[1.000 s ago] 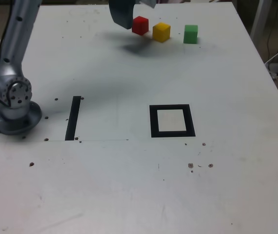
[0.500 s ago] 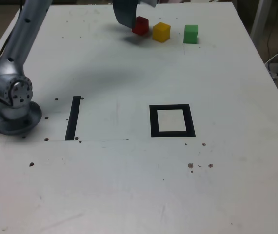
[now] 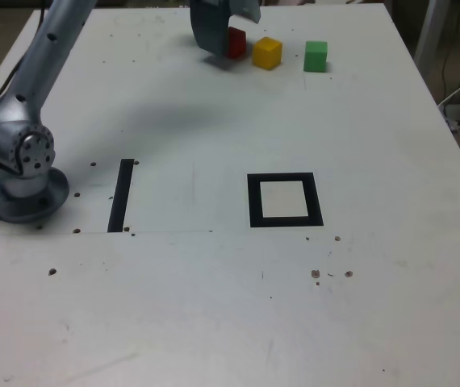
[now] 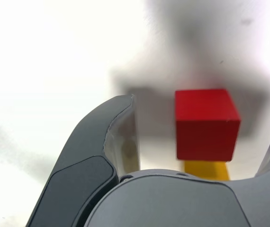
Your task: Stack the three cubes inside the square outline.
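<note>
1. A pale grey bench [image 3: 214, 306], speckled with small dark marks, fills the exterior view; cables hang past its edge at the exterior view's right.
2. The silver-grey robot arm [image 3: 32, 89] rises from a round base near the exterior view's left edge and slants toward the far side of the bench, reaching to where the cubes sit.
3. The thick black square outline with a pale centre [image 3: 285, 199] lies in the middle of the bench, holding nothing, well apart from the cubes; no cube is stacked yet, so the task appears to be at its first pick.
4. A straight black strip [image 3: 121, 194] lies toward the exterior view's left of the outline, near the arm's base.
5. The dark grey jaws [image 3: 223, 31] stand wide apart and hold nothing, judged to be opened ready to take the first cube.
6. Three small solid blocks sit in a row on the far part of the bench: the red cube [image 3: 236, 42], the yellow cube [image 3: 267, 52] just beside it, and the green cube [image 3: 315, 56] a little further toward the exterior view's right.
7. In the wrist view the red cube [image 4: 206, 124] rests on the bench in the gap between the two fingers, nearer one than the other, with no contact visible; the yellow cube [image 4: 206, 169] shows just beyond it.
</note>
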`<state>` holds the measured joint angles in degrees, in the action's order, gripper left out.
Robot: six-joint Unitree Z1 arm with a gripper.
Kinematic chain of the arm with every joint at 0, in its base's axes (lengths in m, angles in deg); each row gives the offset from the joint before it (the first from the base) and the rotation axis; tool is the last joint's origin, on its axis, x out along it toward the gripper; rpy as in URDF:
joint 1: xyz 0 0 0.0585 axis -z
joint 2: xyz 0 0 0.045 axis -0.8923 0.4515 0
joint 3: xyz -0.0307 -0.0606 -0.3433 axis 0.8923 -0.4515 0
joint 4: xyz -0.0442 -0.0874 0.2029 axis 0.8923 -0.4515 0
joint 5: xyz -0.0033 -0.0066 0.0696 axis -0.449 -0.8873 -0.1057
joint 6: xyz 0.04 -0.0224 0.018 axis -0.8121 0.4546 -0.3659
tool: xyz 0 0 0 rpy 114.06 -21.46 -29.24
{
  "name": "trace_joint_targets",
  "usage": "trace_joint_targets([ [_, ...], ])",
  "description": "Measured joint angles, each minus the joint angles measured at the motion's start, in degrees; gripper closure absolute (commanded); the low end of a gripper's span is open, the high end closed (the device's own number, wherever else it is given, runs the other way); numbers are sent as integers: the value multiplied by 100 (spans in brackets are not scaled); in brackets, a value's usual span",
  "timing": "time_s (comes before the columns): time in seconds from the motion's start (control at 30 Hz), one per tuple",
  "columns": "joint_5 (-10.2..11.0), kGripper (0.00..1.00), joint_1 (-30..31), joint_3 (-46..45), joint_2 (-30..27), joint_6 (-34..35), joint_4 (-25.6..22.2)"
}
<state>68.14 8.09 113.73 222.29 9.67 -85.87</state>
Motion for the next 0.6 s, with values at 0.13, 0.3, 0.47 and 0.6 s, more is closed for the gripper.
trace_joint_targets([
  [0.13, -74, 12, -44, 217, 196, -36, -15],
  [0.3, -153, 27, -52, 359, 371, -46, -24],
  [0.47, -122, 59, -60, 431, 406, -47, -35],
  [0.6, -88, 70, -64, 488, 409, -63, -38],
])
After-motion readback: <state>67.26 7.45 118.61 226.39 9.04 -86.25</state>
